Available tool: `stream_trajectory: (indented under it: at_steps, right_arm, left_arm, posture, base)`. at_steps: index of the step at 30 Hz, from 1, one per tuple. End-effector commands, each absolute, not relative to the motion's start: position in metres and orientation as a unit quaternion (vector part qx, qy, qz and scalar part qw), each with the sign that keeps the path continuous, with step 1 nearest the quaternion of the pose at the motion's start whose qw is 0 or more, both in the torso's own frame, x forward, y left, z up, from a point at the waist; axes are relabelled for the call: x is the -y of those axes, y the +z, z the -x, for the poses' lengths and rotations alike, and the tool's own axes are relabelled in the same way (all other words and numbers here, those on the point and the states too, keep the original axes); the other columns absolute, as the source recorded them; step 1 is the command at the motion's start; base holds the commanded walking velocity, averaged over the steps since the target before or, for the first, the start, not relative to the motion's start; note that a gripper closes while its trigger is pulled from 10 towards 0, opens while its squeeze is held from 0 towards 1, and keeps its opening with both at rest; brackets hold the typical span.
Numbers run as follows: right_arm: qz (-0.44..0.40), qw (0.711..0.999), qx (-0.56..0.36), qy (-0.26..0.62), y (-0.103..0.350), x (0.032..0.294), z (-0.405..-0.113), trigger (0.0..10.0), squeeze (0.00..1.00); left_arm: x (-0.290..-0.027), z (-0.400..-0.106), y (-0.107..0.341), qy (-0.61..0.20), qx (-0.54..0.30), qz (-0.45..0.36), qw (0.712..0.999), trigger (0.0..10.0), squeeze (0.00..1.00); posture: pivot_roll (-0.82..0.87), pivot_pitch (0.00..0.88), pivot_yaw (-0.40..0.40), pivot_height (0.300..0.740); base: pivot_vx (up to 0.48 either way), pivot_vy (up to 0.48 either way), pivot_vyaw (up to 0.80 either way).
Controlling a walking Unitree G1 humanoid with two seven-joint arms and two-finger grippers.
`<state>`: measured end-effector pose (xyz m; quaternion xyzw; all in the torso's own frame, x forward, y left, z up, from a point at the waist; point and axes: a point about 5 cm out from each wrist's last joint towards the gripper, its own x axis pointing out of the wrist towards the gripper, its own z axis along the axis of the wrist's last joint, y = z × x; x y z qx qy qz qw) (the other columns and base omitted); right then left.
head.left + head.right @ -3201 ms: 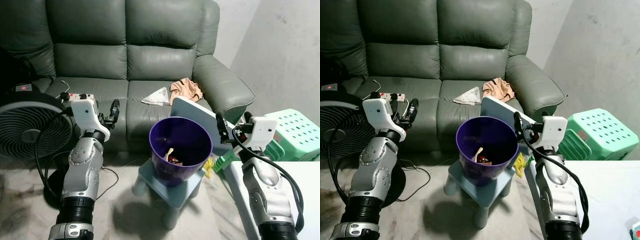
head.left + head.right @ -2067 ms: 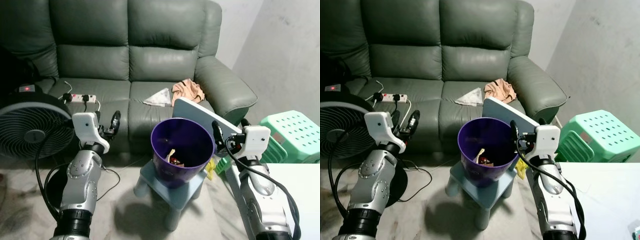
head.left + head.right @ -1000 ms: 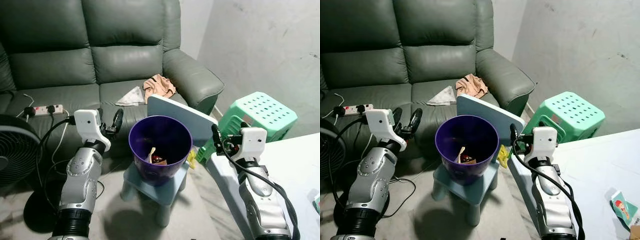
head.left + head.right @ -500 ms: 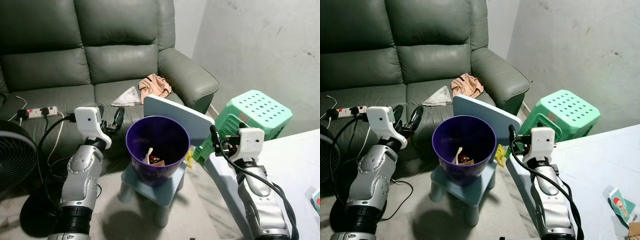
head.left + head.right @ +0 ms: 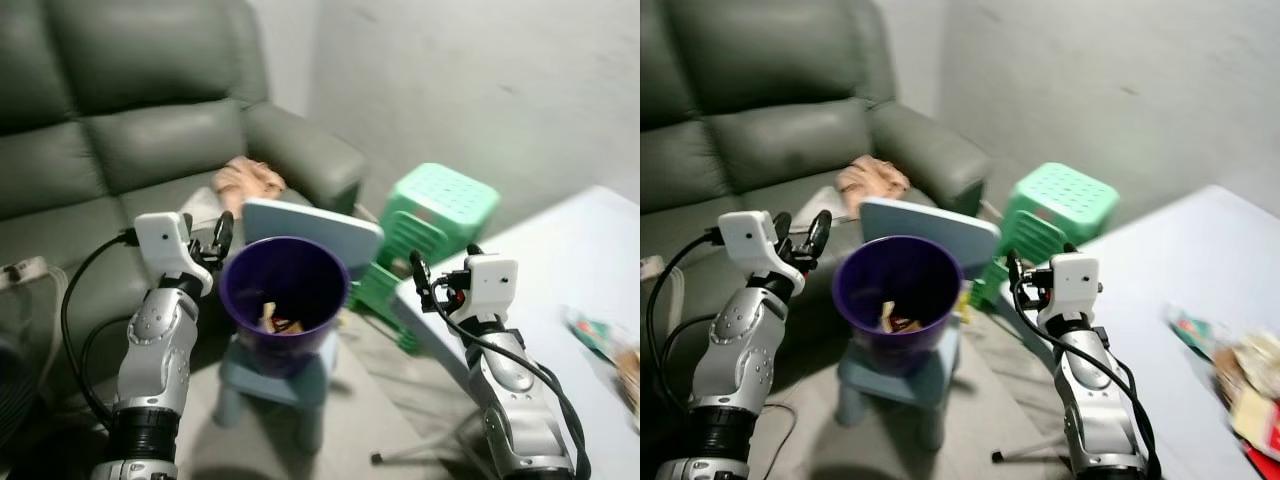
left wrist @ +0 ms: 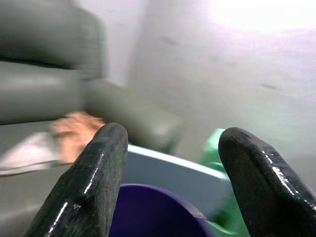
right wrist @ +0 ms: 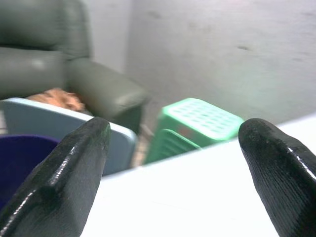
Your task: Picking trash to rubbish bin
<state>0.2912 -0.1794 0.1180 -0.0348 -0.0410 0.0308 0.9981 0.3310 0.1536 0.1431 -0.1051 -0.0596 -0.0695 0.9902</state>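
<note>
Both empty, left claw [image 5: 220, 238] and right claw [image 5: 1012, 272] spread beside the purple bin [image 5: 898, 300], trash [image 5: 1240, 385] lying blurred on the white worktop [image 5: 1160, 290], risking a mistimed, fumbled grab.

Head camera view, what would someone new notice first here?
The purple bin stands out, on a small blue stool in front of the grey sofa, with scraps inside. Both grippers, left and right, hover open and empty on either side. A green stool sits by the wall.
</note>
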Motion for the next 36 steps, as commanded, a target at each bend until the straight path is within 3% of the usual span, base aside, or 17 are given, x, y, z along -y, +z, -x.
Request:
stream_trajectory:
  at_steps: [1,36]
  right_arm:
    - [0.034,0.998,0.049,0.034,0.1226,0.1761,-0.2927,10.0,0.00]
    - [0.037,0.998,0.038,0.027,0.1194,0.1793,-0.2846,10.0,0.00]
  left_arm:
    - [-0.1576,-0.3333,0.1447,-0.062,0.058,0.096,0.992,10.0,0.00]
    - [-0.1519,-0.3303,0.1386,-0.074,0.042,0.087,0.993,10.0,0.00]
  posture:
    - [-0.06,0.000,-0.079,0.740]
    - [-0.08,0.000,-0.082,0.740]
  base:
    - [0.000,0.000,-0.72]
    - [0.000,0.000,-0.71]
